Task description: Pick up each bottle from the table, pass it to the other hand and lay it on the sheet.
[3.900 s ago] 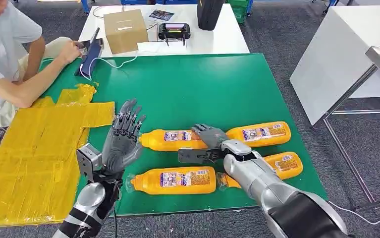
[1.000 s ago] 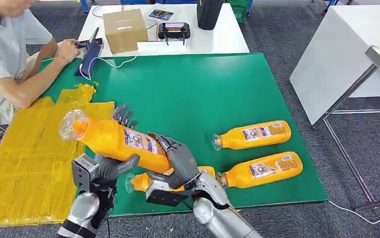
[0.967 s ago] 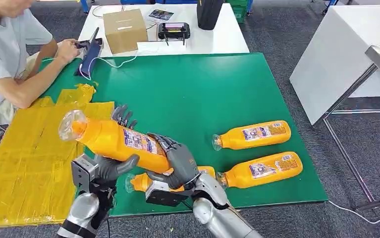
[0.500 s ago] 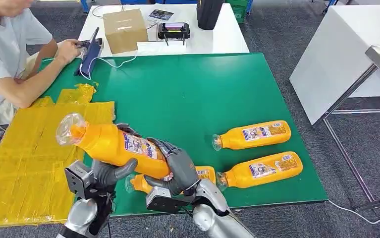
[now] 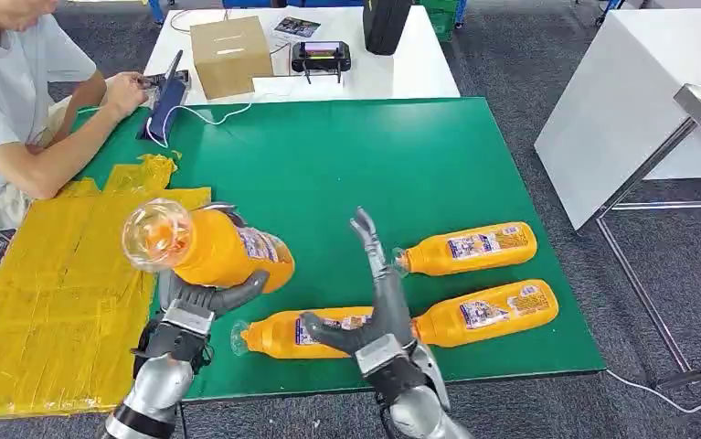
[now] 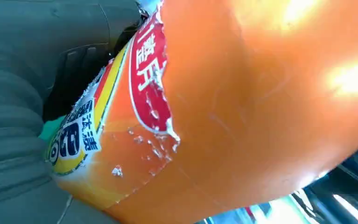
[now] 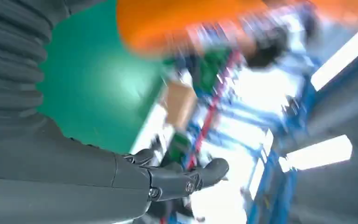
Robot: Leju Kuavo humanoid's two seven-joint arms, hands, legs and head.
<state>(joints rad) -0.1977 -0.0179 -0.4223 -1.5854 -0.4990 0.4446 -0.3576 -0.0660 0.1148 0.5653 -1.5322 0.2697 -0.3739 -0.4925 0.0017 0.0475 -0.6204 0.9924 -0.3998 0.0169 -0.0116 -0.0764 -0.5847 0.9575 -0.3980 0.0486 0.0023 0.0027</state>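
the yellow sheet [image 5: 63, 274] held no bottle yet; beside it on the green table [image 5: 374, 155] three bottles [image 5: 470, 247] waited, the left hand [image 5: 202, 297] gripped the raised bottle [image 5: 205, 247], the right hand [image 5: 374, 302] stood with fingers spread, and a person's arm [image 5: 49, 160] leaned near the sheet's far edge

Bottle [image 5: 209, 249]: glossy orange plastic, clear neck, paper label scuffed and peeling. Table [image 5: 374, 155]: smooth matt green. Sheet [image 5: 45, 293]: yellow, wrinkled, taped strips. Hands [image 5: 378, 311]: matt grey plastic. Box [image 5: 230, 57]: plain cardboard.
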